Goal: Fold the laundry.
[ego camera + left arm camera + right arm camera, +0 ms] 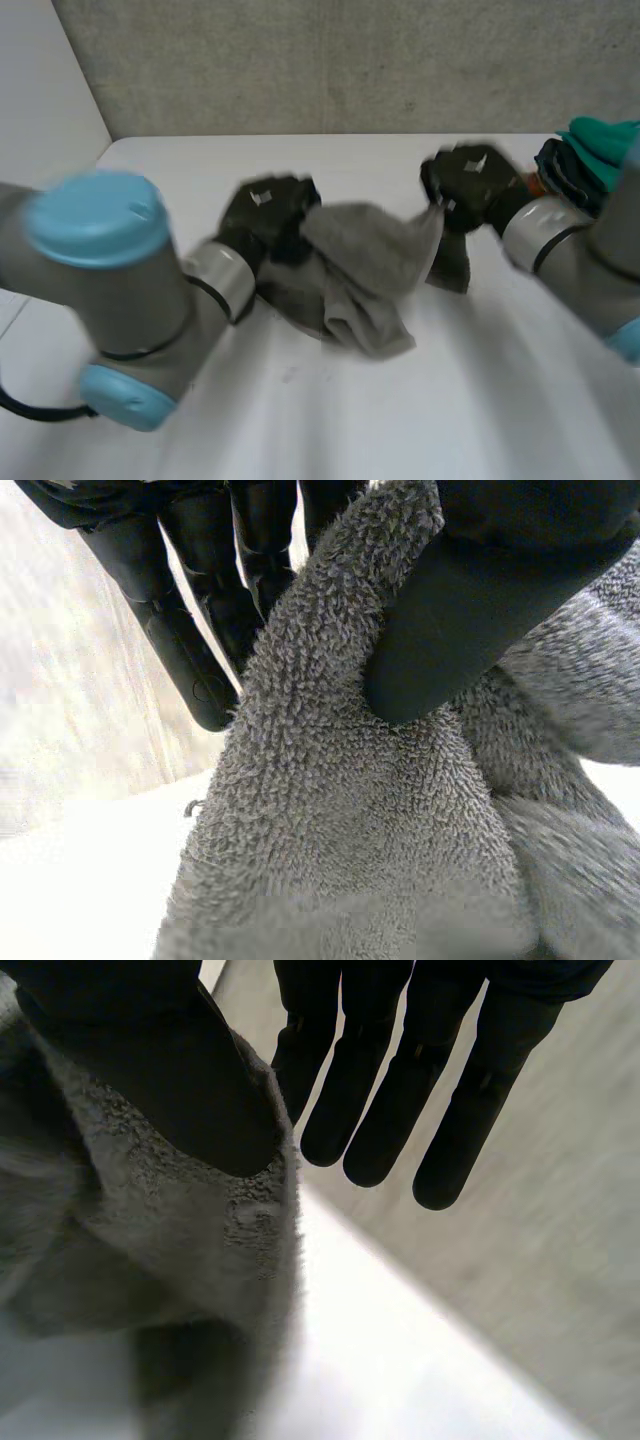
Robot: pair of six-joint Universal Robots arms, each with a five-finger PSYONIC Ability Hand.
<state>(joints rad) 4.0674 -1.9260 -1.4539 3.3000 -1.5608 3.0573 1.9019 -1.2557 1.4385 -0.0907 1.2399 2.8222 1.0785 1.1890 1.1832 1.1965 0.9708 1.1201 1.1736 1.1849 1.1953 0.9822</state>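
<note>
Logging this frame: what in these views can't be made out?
Head view: the clothes pile beyond the right arm is blurred and cut by the edge; its pieces can't be counted.
Head view: the grey towel's corners are lost in its folds, between the left hand and the right hand.
Left wrist view: the left hand's thumb covers the pinched part of the towel.
</note>
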